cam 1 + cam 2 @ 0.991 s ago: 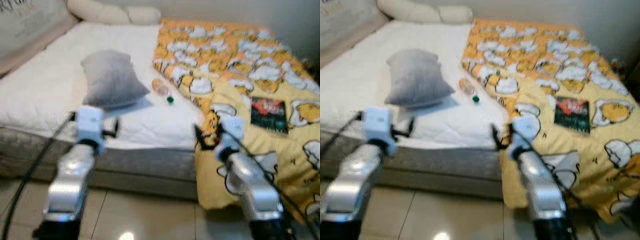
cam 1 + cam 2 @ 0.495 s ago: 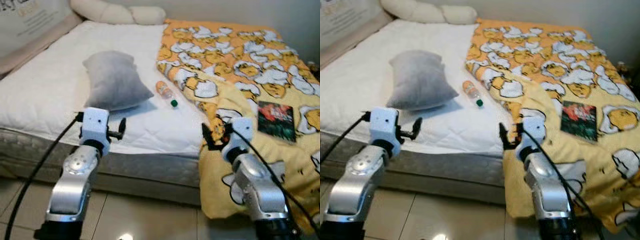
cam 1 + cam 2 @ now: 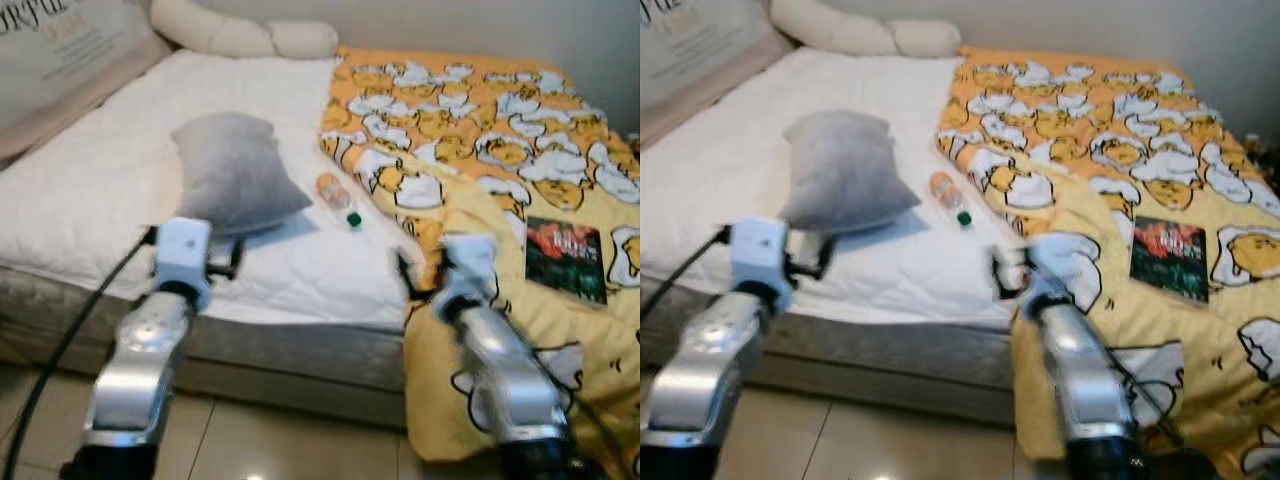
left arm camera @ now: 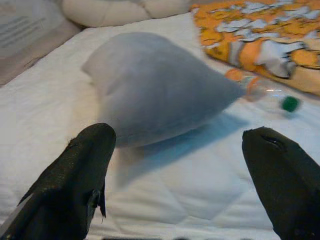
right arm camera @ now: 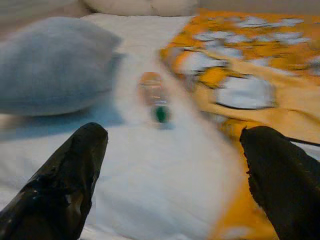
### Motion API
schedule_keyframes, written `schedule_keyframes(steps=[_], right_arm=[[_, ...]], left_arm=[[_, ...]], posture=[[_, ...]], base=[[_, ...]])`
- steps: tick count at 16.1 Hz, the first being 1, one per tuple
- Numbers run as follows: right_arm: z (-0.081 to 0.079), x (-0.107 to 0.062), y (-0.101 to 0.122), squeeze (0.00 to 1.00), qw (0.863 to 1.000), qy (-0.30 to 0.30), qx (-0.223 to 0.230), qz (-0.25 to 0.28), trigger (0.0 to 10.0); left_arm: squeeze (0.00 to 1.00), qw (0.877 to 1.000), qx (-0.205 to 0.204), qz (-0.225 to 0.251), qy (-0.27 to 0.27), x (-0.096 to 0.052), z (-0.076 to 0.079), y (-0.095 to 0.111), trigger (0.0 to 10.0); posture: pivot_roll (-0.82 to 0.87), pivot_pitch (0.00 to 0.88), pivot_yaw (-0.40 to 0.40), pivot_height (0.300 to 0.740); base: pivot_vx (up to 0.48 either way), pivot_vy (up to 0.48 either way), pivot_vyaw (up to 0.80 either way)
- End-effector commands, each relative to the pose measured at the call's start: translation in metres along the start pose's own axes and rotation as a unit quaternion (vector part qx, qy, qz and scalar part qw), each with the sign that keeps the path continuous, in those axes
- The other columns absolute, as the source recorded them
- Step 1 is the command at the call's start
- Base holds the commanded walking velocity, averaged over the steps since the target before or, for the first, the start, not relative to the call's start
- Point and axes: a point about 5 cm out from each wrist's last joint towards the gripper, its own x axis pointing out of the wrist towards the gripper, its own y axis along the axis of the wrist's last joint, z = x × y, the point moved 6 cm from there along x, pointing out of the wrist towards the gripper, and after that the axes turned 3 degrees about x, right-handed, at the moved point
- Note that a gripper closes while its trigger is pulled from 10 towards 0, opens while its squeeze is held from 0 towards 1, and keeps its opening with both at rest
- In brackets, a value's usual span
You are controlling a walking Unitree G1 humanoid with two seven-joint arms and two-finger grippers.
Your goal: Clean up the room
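Up at the head of the bed (image 3: 120, 190) I can see a pale cushion (image 3: 70, 50) with dark lettering, but it is cut off and too blurred for me to read. The dark book (image 3: 1169, 258) on the yellow cartoon-print blanket (image 3: 1110, 130) has red marks on its cover — no title I can make out.

Lying on the white mattress is a clear plastic bottle (image 3: 337, 197) with an orange label and a green cap, on its side, just beside the blanket's edge and near the grey pillow (image 3: 235, 175). No brand is legible on the label.

My left claw (image 4: 182, 172) hovers at the bed's near edge, fingers well apart, aimed at the grey pillow with the bottle beyond it. My right claw (image 5: 172, 175) is also spread wide and empty, above the mattress near the blanket's edge, pointing toward the bottle — that view is smeared with blur. Two cream bolsters (image 3: 245, 35) sit against the wall at the bed's far end.
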Motion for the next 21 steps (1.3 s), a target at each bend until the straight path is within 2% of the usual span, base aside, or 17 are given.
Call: schedule_keyframes(steps=[1,3,7,21], right_arm=[[0.013,-0.002,0.003,0.00,1.000,-0.017,-0.012,0.003,10.0],[0.011,-0.001,0.003,0.00,1.000,-0.010,-0.023,0.002,10.0],[0.010,0.000,0.002,0.00,1.000,-0.008,-0.026,0.000,10.0],[0.020,0.003,-0.002,0.00,0.999,-0.028,-0.042,-0.014,10.0]], left_arm=[[0.00,1.000,0.000,0.011,-0.011,0.002,0.007,0.007,10.0],[0.00,1.000,-0.001,0.011,-0.011,0.002,0.008,0.007,10.0],[0.00,1.000,0.000,0.011,-0.014,0.003,0.010,0.008,10.0],[0.00,1.000,0.004,0.011,-0.024,0.004,0.014,0.009,10.0]], posture=[[-0.12,0.000,-0.001,0.740],[-0.12,0.000,0.000,0.740],[-0.12,0.000,0.000,0.740],[-0.12,0.000,0.007,0.740]], base=[[0.307,0.000,0.00],[0.307,0.000,0.00],[0.307,0.000,0.80],[0.309,0.000,0.00]])
